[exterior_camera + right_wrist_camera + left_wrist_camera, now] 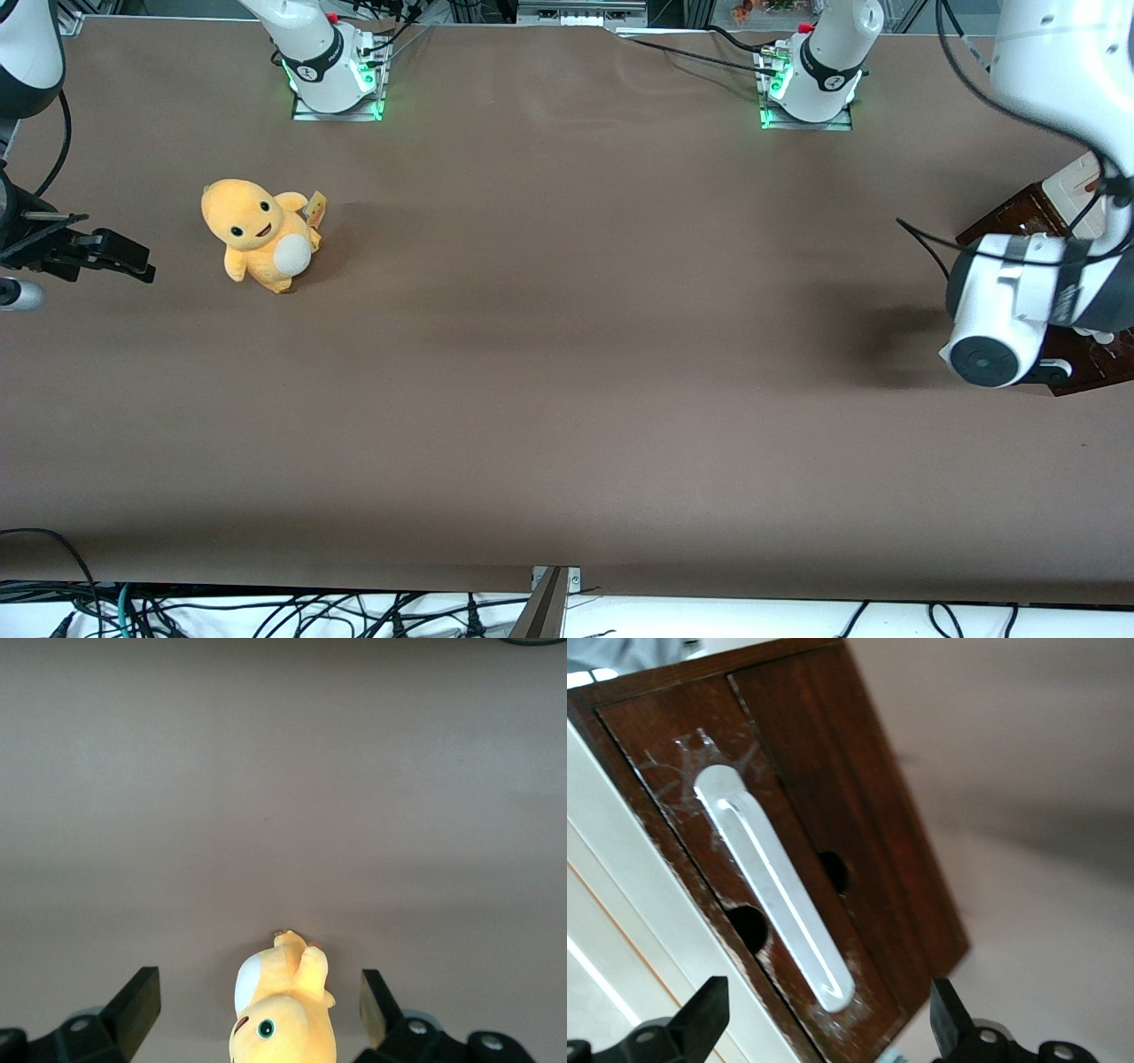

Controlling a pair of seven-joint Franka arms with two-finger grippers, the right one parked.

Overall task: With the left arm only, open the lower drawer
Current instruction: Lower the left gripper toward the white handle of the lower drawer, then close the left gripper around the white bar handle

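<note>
The lower drawer (673, 735) has a dark brown wooden front and a long white bar handle (775, 886). Its front looks level with the wood around it. My left gripper (828, 1019) is open and faces this front at close range. Its two black fingertips (709, 1010) stand wide apart, one to each side of the handle's nearer end, touching nothing. In the front view the left arm (1010, 310) hangs over the brown cabinet (1019, 217) at the working arm's end of the table and hides most of it, the gripper included.
A cream panel (620, 930) adjoins the drawer front. A yellow plush toy (261, 235) sits on the brown table (567, 354) toward the parked arm's end. A black cable (926, 239) trails from the left arm beside the cabinet.
</note>
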